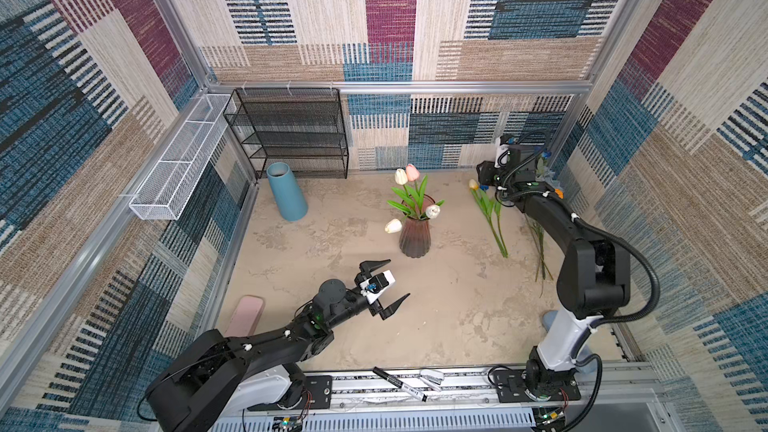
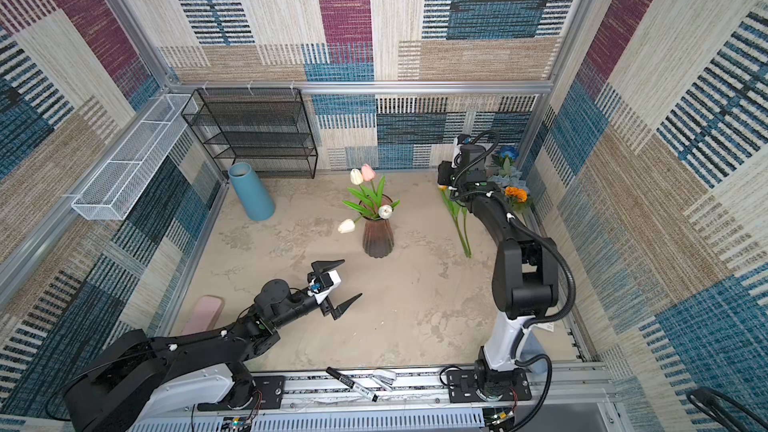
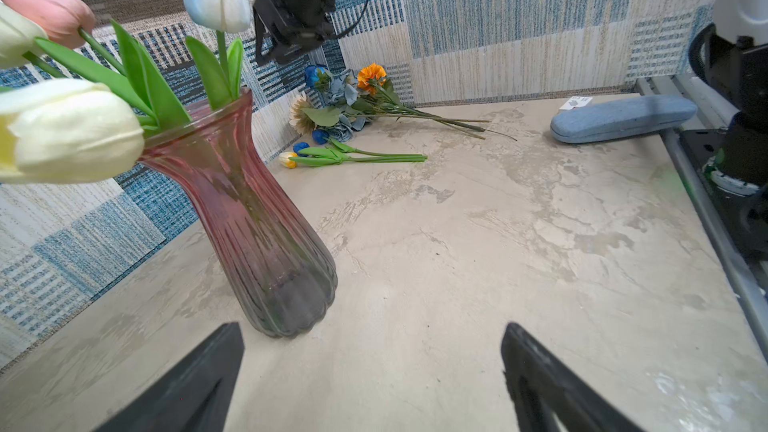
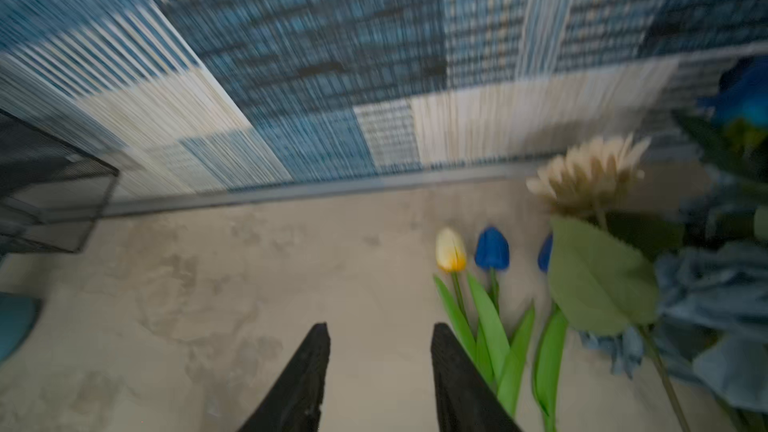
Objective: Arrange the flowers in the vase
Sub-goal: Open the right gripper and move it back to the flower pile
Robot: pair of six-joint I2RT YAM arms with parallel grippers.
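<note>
1. Flowers closest to the right jaws are a yellow tulip [image 4: 451, 251] and a blue tulip [image 4: 492, 248], flat on the worktop [image 4: 208, 305], their green leaves just beside one finger. These jaws stand narrowly apart with only bare worktop between them, holding nothing. The wrist view is smeared, so I cannot tell whether the finger touches a leaf.
2. Just past those tulips lie a cream sunflower [image 4: 590, 172], a dusty-blue rose bunch [image 4: 715, 284], a deep-blue rose [image 4: 748, 97] and an orange bloom [image 3: 372, 73], heaped against the wall.
3. The left jaws gape wide and empty, well above the worktop. The vase [image 1: 414, 236] stands near them, off to one side and clear of both fingers.
4. That vase is ribbed glass, rose-pink at its flared neck and smoky grey at the base, and it is upright. Three white tulips [image 1: 393, 226] and a pink tulip [image 1: 412, 172] stand in it, fanned out, one white head drooping past the rim.
5. By my reckoning the task is under halfway: four stems are in and more than that lie loose.
6. Farthest from both jaws, a tall blue tube vase [image 1: 286, 195] shows no flowers.
</note>
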